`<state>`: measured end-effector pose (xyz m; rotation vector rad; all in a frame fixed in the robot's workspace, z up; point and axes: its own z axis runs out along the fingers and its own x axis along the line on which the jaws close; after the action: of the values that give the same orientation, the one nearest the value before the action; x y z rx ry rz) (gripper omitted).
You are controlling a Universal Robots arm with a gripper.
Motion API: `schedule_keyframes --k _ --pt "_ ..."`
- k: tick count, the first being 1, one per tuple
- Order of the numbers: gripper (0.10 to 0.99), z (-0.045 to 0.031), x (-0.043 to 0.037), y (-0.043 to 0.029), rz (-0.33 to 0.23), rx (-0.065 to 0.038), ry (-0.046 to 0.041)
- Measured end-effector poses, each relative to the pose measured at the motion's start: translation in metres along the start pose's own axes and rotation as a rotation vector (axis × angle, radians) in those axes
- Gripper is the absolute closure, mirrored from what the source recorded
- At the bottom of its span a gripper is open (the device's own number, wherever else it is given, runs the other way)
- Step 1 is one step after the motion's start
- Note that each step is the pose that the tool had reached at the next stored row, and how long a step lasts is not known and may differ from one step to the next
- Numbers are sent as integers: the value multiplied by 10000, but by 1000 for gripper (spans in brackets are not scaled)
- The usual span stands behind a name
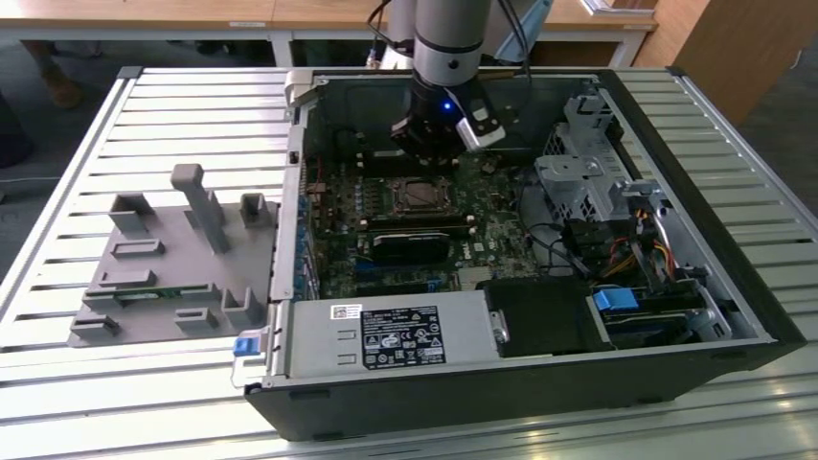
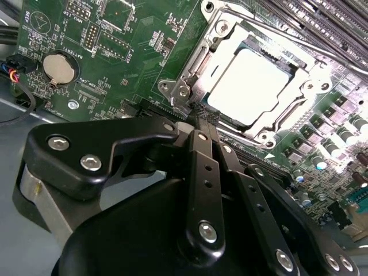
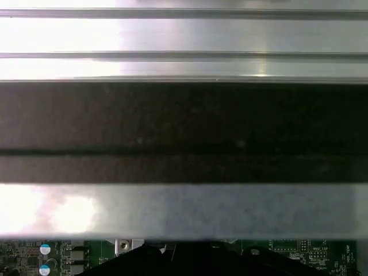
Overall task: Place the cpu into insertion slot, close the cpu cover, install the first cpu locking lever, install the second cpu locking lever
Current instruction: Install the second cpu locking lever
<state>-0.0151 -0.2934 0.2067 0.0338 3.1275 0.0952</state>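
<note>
The cpu (image 2: pixel 253 80) lies flat in the insertion slot (image 1: pixel 416 195) on the green motherboard, its silver top showing. The cpu cover (image 2: pixel 307 69) is down around it, framing the chip. My gripper (image 2: pixel 202 115) hangs just over the socket's corner, its black fingers (image 2: pixel 198 155) pressed together with nothing between them. The tips sit right beside the metal lever end (image 2: pixel 179 91) at that corner. In the exterior view my gripper (image 1: pixel 432 153) is inside the open computer case, just behind the socket.
Long black memory slots (image 2: pixel 322 23) run beside the socket, and a coin battery (image 2: pixel 59 68) sits on the board. A black block (image 1: pixel 409 240), the power supply (image 1: pixel 390 335) and the drive cage (image 1: pixel 588 182) crowd the case. A grey fixture (image 1: pixel 179 249) stands on the slatted table.
</note>
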Motion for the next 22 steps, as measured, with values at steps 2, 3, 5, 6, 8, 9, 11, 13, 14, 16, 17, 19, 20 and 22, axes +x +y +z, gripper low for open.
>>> schedule_keyframes --k 2,3,5,6,8,9,11,13,14,16,17,19,20,22 --pt "969 -1 -3 -7 1 2 1" --pt "969 -1 -5 -12 0 1 1" --pt "969 -1 -8 -21 0 0 0" --pt "969 -2 -9 -27 0 1 0" --pt "969 -2 -10 -40 0 0 0" --pt "969 -3 -11 -47 0 0 0" --pt "969 -4 -11 -65 1 -1 0" --pt "969 -21 -11 -69 1 2 1" --pt "969 -36 -11 -69 1 0 0" --pt "969 -86 -12 -67 0 0 0" --pt "969 -119 -12 -65 0 0 0" --pt "969 -189 -13 -61 0 -1 -1" --pt "969 -230 -13 -60 0 1 1" --pt "969 -305 -15 -57 0 2 1"
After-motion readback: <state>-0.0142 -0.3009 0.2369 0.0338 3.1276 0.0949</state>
